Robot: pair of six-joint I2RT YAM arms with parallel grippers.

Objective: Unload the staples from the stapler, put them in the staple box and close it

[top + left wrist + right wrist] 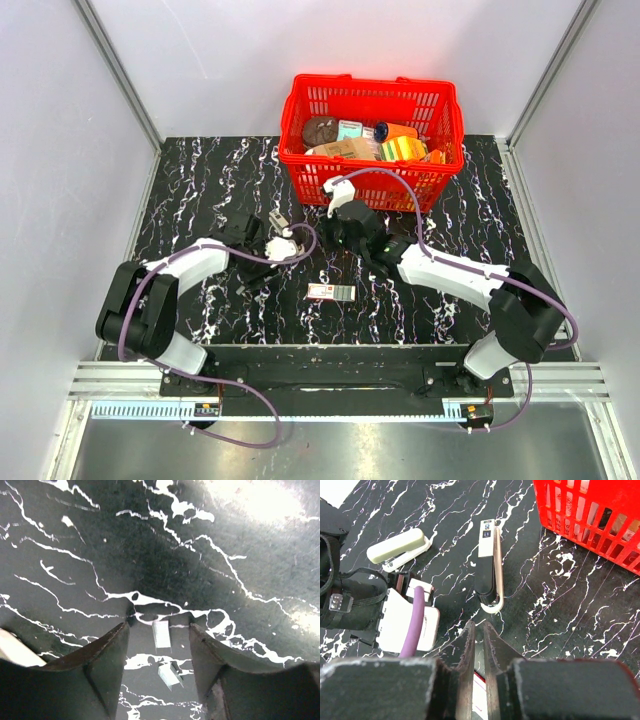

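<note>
The stapler point(487, 567) is a slim black bar with a pale strip, lying flat on the marbled table just beyond my right gripper's tips. My right gripper point(479, 624) is shut and empty, raised over the table; in the top view it point(345, 235) covers the stapler. My left gripper point(157, 625) is open and points down at the table near its left middle point(255, 268). Two short silvery staple strips point(161, 633) point(169, 674) lie on the table between its fingers, touching neither.
A stubby pale green mini stapler lies left of the stapler. A small flat box with a white-and-red label point(331, 292) lies near the front. A red basket point(370, 82) of goods stands at the back. The left wrist point(410, 622) is close beside my right gripper.
</note>
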